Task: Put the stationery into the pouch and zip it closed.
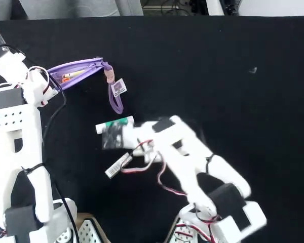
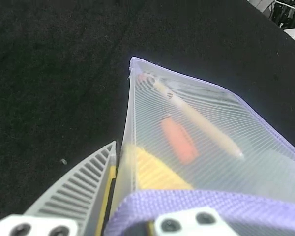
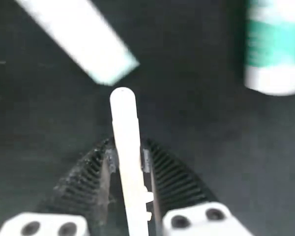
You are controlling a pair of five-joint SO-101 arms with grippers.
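Black worktop [image 1: 243, 101] from above: the purple pouch [image 1: 78, 71] lies far left, unzipped, at the left gripper [image 1: 49, 83]. A green-and-white glue stick [image 1: 115, 124] and a white bar [image 1: 118, 165] lie mid-worktop by the right gripper [image 1: 111, 137]. Left wrist: jaws clamp the pouch's edge; a pen [image 2: 196, 123] and an orange piece [image 2: 179, 140] sit inside. Right wrist: jaws grip a white stick [image 3: 125, 128]. Roughly half done, it seems; three items and the zipping remain.
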